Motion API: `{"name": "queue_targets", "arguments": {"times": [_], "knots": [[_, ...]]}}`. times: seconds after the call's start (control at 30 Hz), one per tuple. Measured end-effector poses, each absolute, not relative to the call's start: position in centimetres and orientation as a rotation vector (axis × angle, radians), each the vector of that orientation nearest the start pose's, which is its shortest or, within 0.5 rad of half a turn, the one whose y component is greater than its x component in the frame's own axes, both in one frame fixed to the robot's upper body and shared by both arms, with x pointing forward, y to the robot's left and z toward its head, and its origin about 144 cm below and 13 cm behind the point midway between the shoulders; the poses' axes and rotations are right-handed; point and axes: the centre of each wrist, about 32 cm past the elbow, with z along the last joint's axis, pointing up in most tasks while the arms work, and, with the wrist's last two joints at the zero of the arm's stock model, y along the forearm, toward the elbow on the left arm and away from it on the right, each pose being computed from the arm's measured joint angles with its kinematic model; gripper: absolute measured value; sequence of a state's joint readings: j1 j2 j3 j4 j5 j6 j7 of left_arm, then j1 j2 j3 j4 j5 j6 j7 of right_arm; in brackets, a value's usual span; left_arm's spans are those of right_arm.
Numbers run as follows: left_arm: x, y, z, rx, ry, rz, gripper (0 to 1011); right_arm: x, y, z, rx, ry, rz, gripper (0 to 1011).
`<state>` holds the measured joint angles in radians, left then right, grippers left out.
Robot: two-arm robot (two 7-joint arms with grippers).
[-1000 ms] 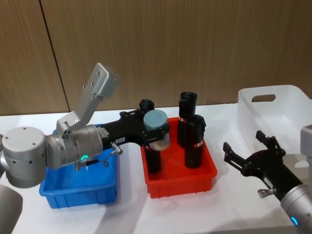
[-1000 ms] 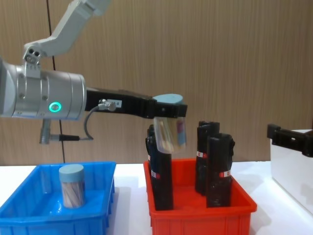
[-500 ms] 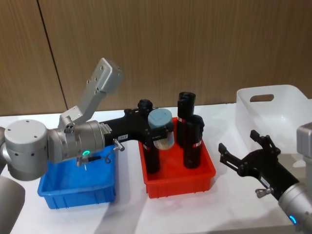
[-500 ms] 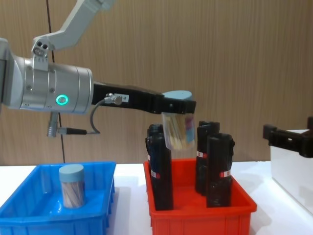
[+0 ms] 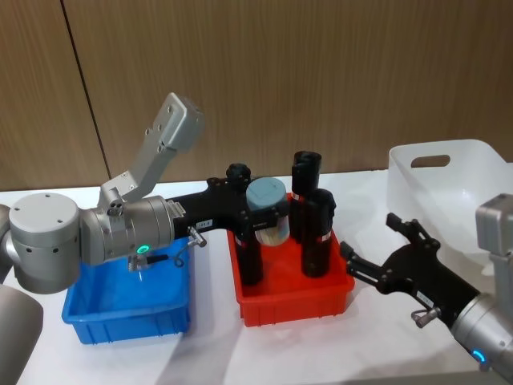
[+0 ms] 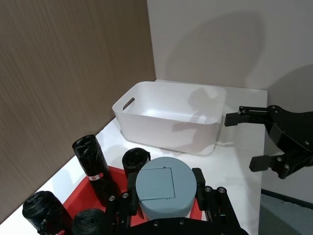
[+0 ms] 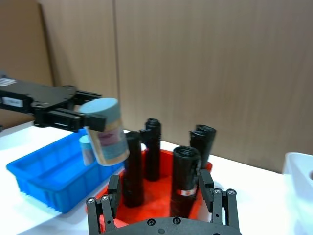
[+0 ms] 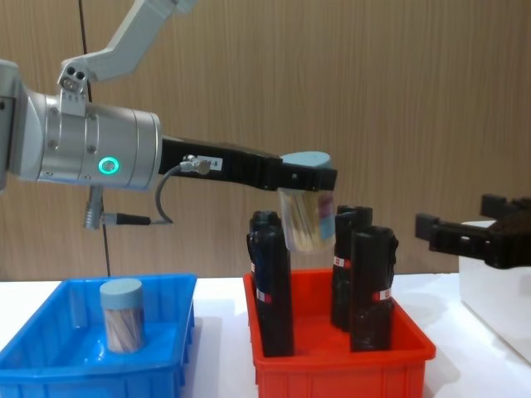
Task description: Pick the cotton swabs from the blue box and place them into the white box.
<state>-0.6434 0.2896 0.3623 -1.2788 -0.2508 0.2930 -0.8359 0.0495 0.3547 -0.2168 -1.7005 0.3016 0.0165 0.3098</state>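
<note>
One cotton swab jar (image 8: 307, 217) (clear smooth plastic cylinder, flat grey-blue round lid, pale sticks inside) hangs slightly tilted in the air over the red bin (image 8: 340, 371). The left gripper (image 8: 310, 178) is clamped on it just under the lid, above the glossy black rolls of plastic bags standing upright in that bin. The other jar (image 8: 122, 315) stands upright in the shallow glossy blue box (image 8: 33, 365) with flared sides, on the robot's left. The right gripper (image 5: 369, 237) sits low between the red bin and the smooth white box (image 5: 481, 164) with its oblong handle cutout, fingers spread apart, holding nothing.
</note>
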Motion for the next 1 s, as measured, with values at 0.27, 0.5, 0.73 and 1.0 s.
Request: {"name": "queue_targets", "arguments": {"times": [0.27,0.5,0.73,1.0], "knots": [[60.9,23.3,129.0,0.201,-0.048,0.53,669,47.6,-25.4,119.3,0.018,-0.104,-0.907,1002],[60.9,23.3,129.0,0.201,-0.048,0.529,669,49.4,-25.4,119.4,0.027,-0.092,-0.794,1001],[61.0,23.3,129.0,0.201,-0.048,0.528,669,51.0,-25.1,119.3,0.029,-0.067,-0.727,1002],[61.0,23.3,129.0,0.2,-0.048,0.527,669,52.4,-24.6,119.1,0.027,-0.043,-0.684,1001]]}}
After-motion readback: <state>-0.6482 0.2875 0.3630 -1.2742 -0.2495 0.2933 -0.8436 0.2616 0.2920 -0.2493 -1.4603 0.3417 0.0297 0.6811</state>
